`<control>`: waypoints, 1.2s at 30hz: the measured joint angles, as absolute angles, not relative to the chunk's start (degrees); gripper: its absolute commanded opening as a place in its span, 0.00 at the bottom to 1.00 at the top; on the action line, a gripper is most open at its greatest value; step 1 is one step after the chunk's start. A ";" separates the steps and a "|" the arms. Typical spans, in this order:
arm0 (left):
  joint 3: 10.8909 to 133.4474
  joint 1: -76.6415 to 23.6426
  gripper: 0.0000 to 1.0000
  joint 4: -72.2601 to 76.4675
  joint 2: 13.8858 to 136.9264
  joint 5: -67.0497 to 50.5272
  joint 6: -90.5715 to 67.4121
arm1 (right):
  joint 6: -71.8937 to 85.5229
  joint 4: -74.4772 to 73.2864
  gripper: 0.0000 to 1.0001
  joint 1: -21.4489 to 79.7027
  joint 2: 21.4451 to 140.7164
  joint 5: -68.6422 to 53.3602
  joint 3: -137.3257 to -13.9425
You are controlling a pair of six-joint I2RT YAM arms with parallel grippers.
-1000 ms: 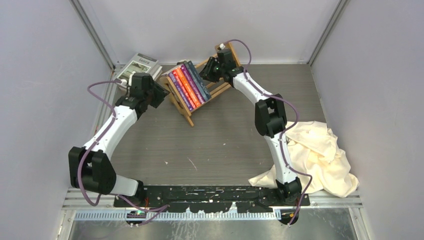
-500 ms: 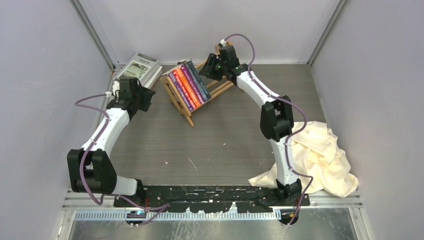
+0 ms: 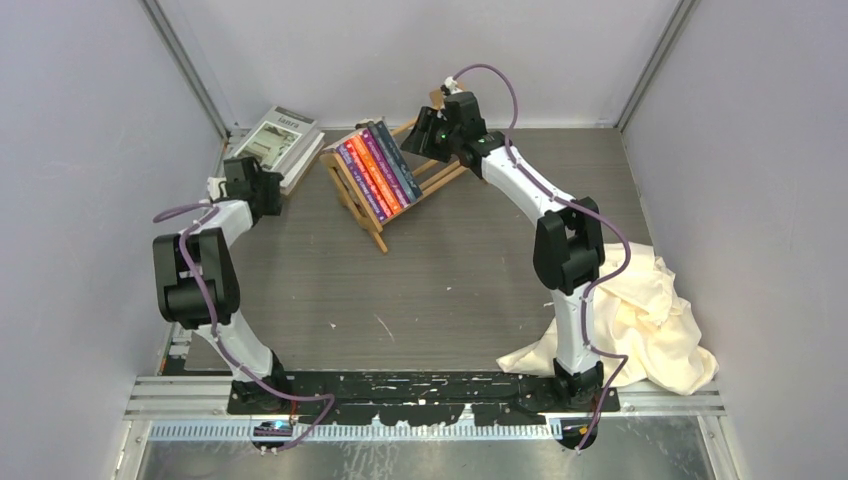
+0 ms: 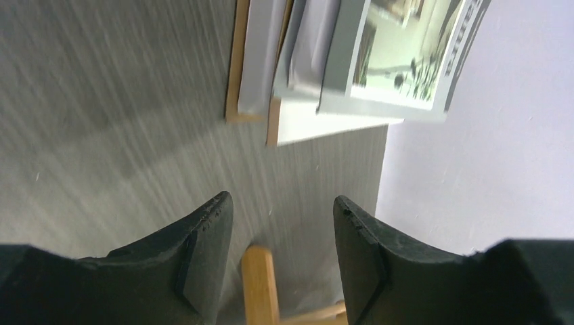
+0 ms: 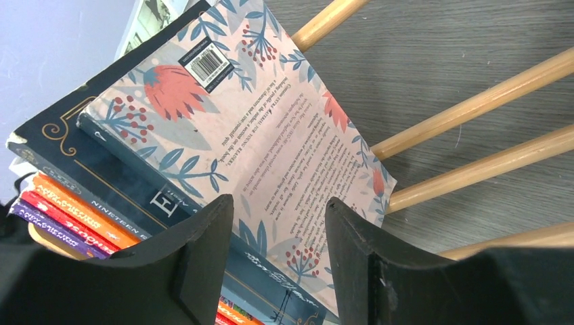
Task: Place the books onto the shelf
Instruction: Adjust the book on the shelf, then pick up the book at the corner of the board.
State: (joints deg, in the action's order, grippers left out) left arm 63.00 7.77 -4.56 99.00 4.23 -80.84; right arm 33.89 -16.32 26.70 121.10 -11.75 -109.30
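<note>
The shelf, a light-wood slatted rack, stands at the back centre with several books leaning in it. In the right wrist view the pink floral book lies on top, with a dark blue book and red-orange ones under it. My right gripper hovers open just over the floral book, holding nothing. Two larger grey and white books lie stacked at the back left corner. My left gripper is open and empty a short way from that stack.
A cream cloth lies crumpled at the right, beside the right arm's base. Walls close the left, back and right sides. Bare shelf rungs show to the right of the books. A wooden bar shows low between the left fingers.
Both grippers have opened wider. The left arm swung away from the shelf's left end, leftward toward the grey stack. The right gripper lifted slightly back from the books.
</note>
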 measured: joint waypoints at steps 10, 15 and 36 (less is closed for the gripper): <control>63.70 11.88 0.59 9.15 105.14 3.07 -82.32 | 32.23 -14.98 0.60 26.70 120.16 -11.66 -106.54; 63.75 12.08 0.57 13.28 107.11 2.63 -83.07 | 31.73 -14.96 0.60 26.70 120.14 -11.66 -106.21; 67.29 12.16 0.47 16.62 112.60 2.17 -83.99 | 31.57 -14.98 0.60 26.70 120.11 -11.68 -106.17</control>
State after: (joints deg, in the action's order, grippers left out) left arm 67.29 12.16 16.62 112.60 2.17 -83.99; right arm 31.57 -14.98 26.70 120.11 -11.68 -106.17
